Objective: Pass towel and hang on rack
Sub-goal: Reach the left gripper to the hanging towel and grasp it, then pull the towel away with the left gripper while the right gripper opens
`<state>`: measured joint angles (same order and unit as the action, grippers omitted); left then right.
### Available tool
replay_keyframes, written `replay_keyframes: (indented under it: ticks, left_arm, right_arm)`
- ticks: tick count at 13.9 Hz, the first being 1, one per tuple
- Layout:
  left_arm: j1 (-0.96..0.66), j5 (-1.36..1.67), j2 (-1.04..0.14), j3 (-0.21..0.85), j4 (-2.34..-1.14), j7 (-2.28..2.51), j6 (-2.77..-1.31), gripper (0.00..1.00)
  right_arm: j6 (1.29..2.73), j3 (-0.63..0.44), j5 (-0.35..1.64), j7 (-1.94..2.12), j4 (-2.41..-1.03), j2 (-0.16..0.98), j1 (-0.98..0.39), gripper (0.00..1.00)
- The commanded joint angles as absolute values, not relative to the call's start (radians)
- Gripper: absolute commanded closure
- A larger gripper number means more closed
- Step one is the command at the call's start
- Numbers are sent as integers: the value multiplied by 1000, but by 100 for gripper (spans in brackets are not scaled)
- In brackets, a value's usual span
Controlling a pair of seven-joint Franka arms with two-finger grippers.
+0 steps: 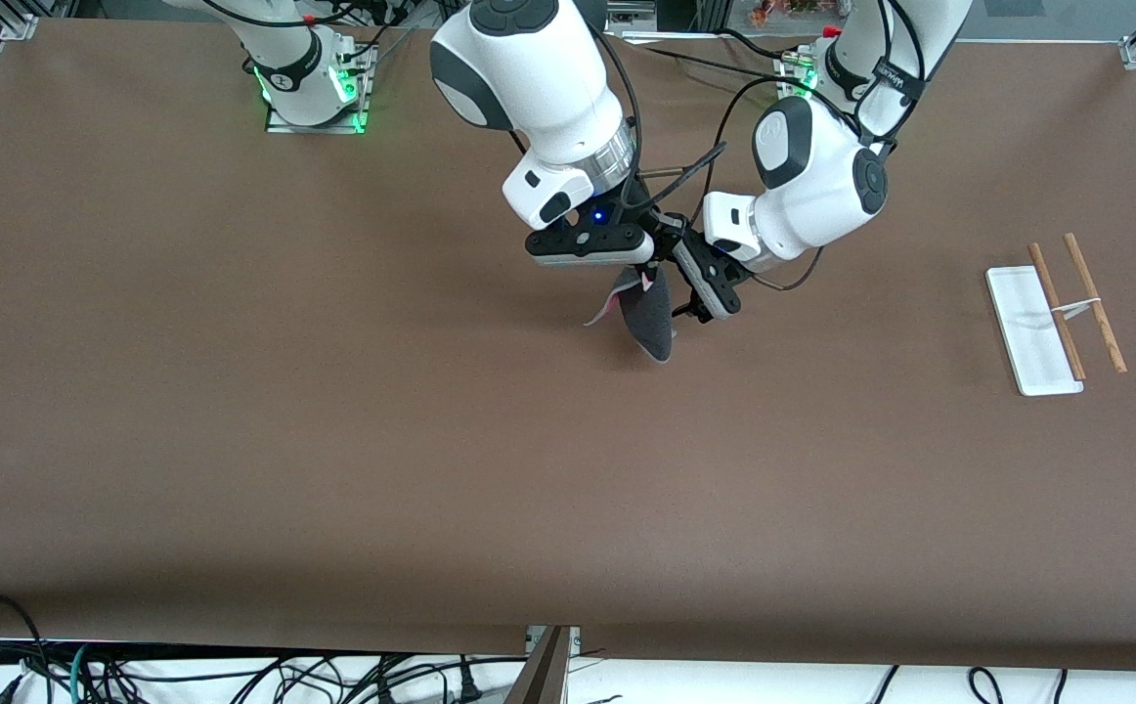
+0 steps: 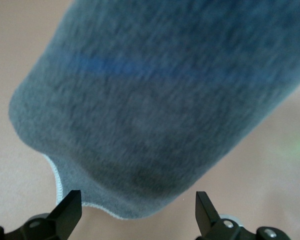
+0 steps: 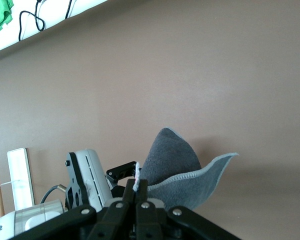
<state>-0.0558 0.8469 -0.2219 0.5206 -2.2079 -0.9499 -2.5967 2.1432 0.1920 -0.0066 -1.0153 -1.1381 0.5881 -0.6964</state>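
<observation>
Brown table: right gripper clamping towel, left gripper wide beside it, rack well apart.

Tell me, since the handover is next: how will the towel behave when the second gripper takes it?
Probably floppy: the towel droops and folds below the shut right gripper. Likely light, hanging from one pinched edge. It may sag away between the left gripper's open fingers.

— What sort of place is this?
— A robotics lab. Two white arms stand bolted on metal plates at the edge of a plain brown tabletop.
— Anything else?
— Aluminium frame rails at the corners, and loose cables tangled below the tabletop.
</observation>
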Motion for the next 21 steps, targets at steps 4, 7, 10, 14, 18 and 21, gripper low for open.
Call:
replay_keyframes:
  ticks: [4, 7, 10, 14, 18, 21]
  left_arm:
    - [-71, 876, -282, 518, -2131, -980, -2614, 33]
    - [-68, 871, -279, 515, -2131, -992, -2612, 87]
    - [-57, 873, -268, 515, -2131, -992, -2609, 100]
    - [9, 871, -227, 515, -2134, -989, -2579, 100]
    - [104, 871, -195, 514, -2134, -988, -2465, 100]
    - [187, 859, -169, 500, -2140, -986, -2361, 100]
  right_arm:
    - [2140, 195, -2, -1011, -1132, 591, -696, 100]
    - [2141, 195, -2, -1011, -1132, 591, -696, 100]
    - [2143, 195, -2, -1009, -1132, 591, -696, 100]
    - [2145, 195, -2, -1009, -1132, 591, -695, 100]
    - [2145, 195, -2, -1009, -1131, 591, -695, 100]
    - [2143, 193, -21, -1006, -1131, 589, -696, 0]
